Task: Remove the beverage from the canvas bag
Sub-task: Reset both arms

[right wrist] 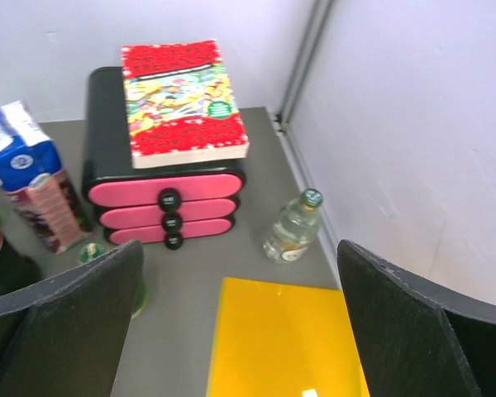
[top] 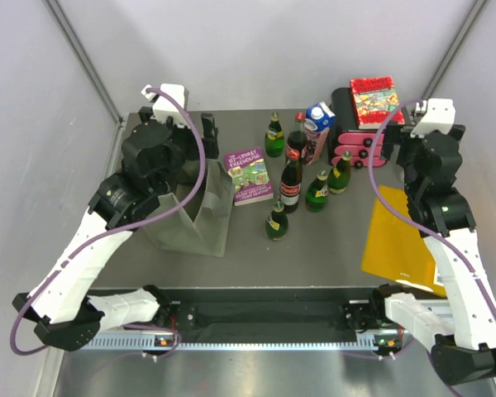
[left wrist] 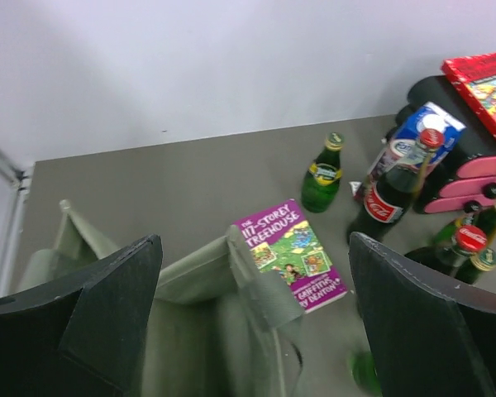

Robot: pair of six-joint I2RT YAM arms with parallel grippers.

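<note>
The olive grey-green canvas bag [top: 200, 217] stands slumped at the table's left, mouth up. In the left wrist view the bag [left wrist: 190, 289] lies right below me, one strap handle [left wrist: 269, 289] draped over its rim. No beverage shows inside it; its depth is dark. My left gripper [top: 200, 141] [left wrist: 255, 252] is open and empty above the bag's far edge. My right gripper [top: 394, 150] [right wrist: 240, 248] is open and empty at the far right, above the yellow folder [right wrist: 285, 339].
Several green bottles [top: 277, 222], two cola bottles [top: 291, 186] and a milk carton [top: 317, 128] stand mid-table beside a purple book [top: 248, 175]. A pink drawer box [right wrist: 165, 203] carries a red book [right wrist: 182, 99]. A clear bottle [right wrist: 293, 227] stands by the right wall.
</note>
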